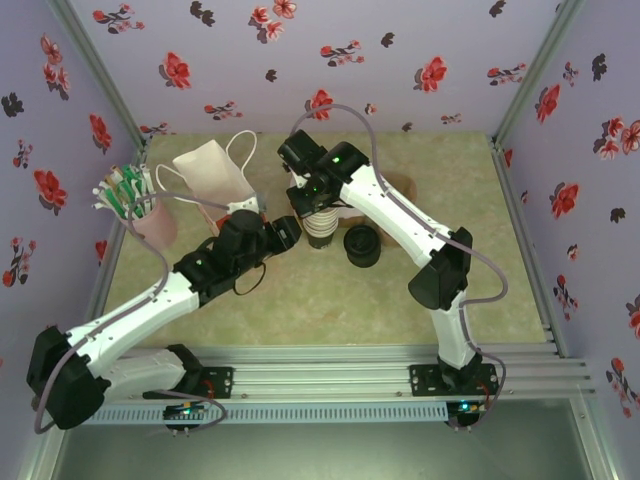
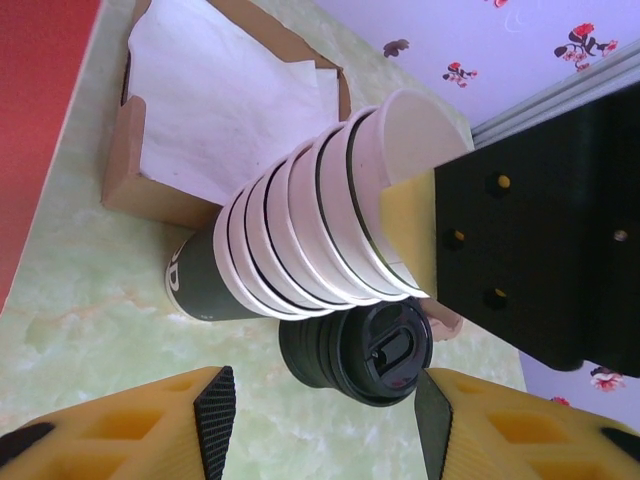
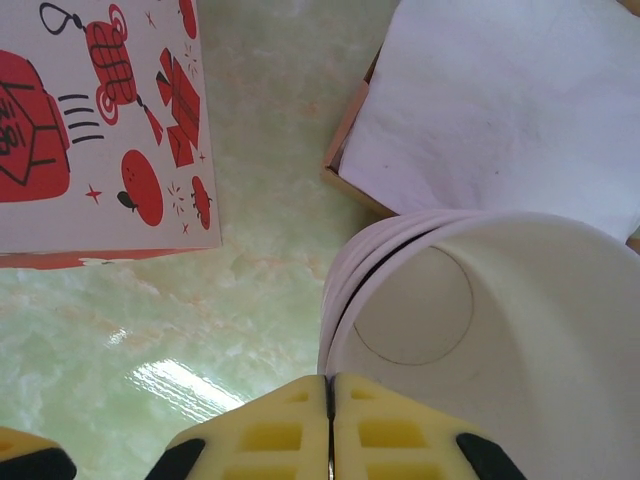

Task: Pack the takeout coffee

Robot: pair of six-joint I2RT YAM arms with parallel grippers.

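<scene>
A: Right gripper (image 3: 330,390)?
B: Clenched, fingers flat together at the rim of the top cup (image 3: 500,300); can't tell if I've pinched paper.
A: Left gripper (image 2: 322,400)?
B: Released, nothing between. I see the top cup nested atop the stack (image 2: 290,240), mid-table, black lids (image 2: 375,350) just beside.

I see a nested cup stack (image 2: 300,230) just beside stacked black lids (image 2: 360,355). A cardboard tray (image 2: 150,195) of white napkins (image 2: 230,100) sits behind. A white handled paper bag (image 1: 210,170) and a pink holder (image 1: 152,225) sit back left.
</scene>
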